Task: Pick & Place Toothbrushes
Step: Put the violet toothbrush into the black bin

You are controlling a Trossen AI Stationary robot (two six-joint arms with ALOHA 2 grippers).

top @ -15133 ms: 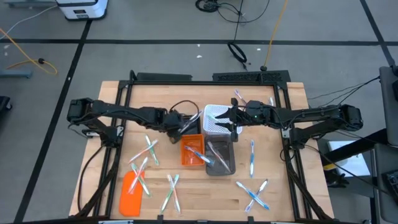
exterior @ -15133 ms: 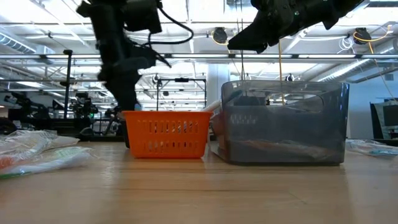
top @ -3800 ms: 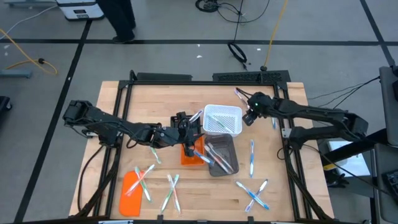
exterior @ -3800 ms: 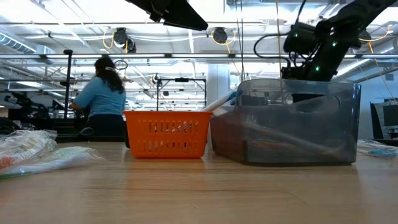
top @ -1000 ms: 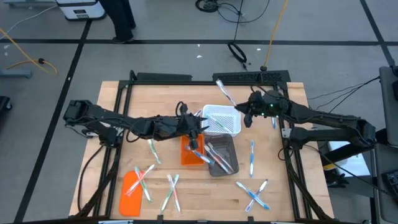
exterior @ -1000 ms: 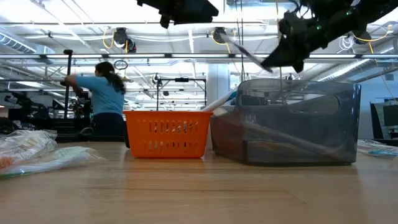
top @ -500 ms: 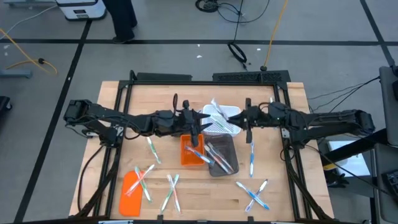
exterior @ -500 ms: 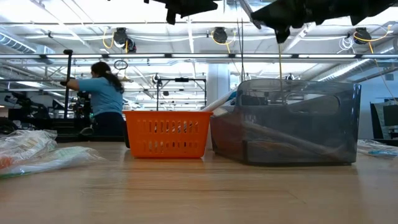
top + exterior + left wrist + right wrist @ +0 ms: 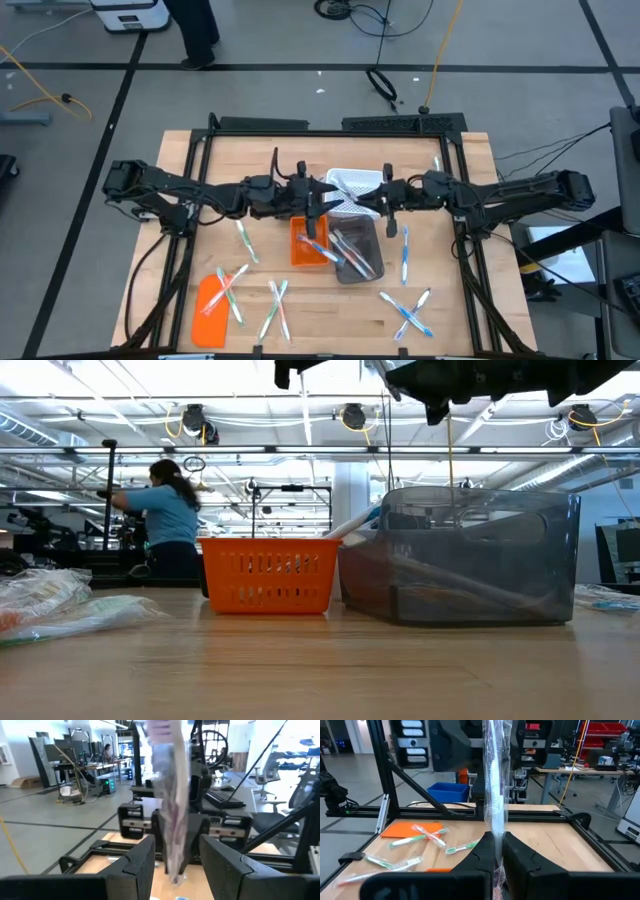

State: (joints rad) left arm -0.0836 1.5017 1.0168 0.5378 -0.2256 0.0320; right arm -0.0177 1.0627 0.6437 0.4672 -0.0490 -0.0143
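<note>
A wrapped toothbrush (image 9: 495, 785) is in my right gripper (image 9: 495, 840), which hovers above the grey bin (image 9: 358, 255) and points toward the left arm. In the high view this toothbrush (image 9: 352, 195) bridges the two grippers. My left gripper (image 9: 176, 842) is open, with the toothbrush's free end (image 9: 170, 795) above and ahead of its fingers, not touching them. More toothbrushes lie flat on the table at the left (image 9: 240, 240), at the near edge (image 9: 275, 310) and on the right (image 9: 405, 250). Some lie in the grey bin and in the orange basket (image 9: 300, 250). My right gripper pinches one end of the wrapped toothbrush (image 9: 495, 827) between its two shut fingers (image 9: 482, 852). It comes about level from the table's right side. The toothbrush sticks up from the fingertips, across the line of the fingers, and is lifted clear of everything.
A white basket (image 9: 362, 178) stands just beyond the grippers. The flat orange lid (image 9: 210, 300) lies at the near left corner. More toothbrushes cross at the near right (image 9: 410, 315). A black frame (image 9: 300, 125) runs round the table. A person (image 9: 165, 520) stands far behind.
My right gripper has carried the toothbrush from beside the white basket's far right corner toward the table's left and near side, over the grey bin. It still holds the toothbrush slanting steeply upward. The toothbrush's free end now sits above and ahead of the open left fingers.
</note>
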